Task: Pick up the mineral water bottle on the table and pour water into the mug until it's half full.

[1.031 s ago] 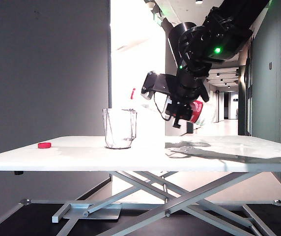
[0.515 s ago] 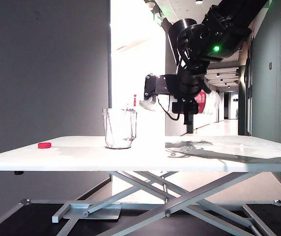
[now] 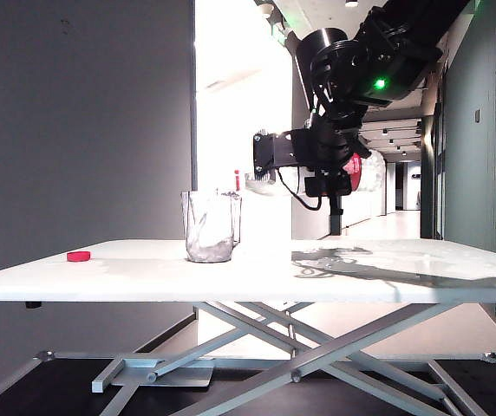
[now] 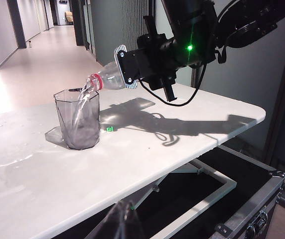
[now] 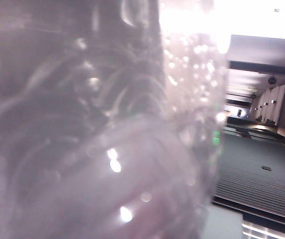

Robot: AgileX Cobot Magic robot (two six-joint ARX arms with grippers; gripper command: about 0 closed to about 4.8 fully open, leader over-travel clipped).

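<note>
The clear glass mug [image 3: 210, 227] stands on the white table [image 3: 361, 269]. My right gripper [image 3: 264, 165] is shut on the mineral water bottle [image 3: 353, 165] and holds it about level above the table, right of the mug, with the neck over the rim. From the side, the gripper [image 4: 125, 74] grips the bottle [image 4: 107, 78] close behind its red neck ring. A thin stream of water [image 4: 85, 92] falls into the mug [image 4: 78, 119], whose lower part looks grey. The bottle [image 5: 107, 139] fills the right wrist view. My left gripper [image 4: 125, 221] is higher than the tabletop, shut and holding nothing.
A small red cap [image 3: 78, 256] lies on the table at the far left. A small green marker [image 4: 109, 129] sits beside the mug. Below the table are its crossed metal legs [image 3: 274, 334] and a black case [image 4: 252, 199]. Wet patches glisten on the tabletop [image 4: 13, 159].
My right wrist has rolled, bringing the bottle from neck-up to about level with its mouth over the mug. Water now gathers in the mug. The left arm has stayed still.
</note>
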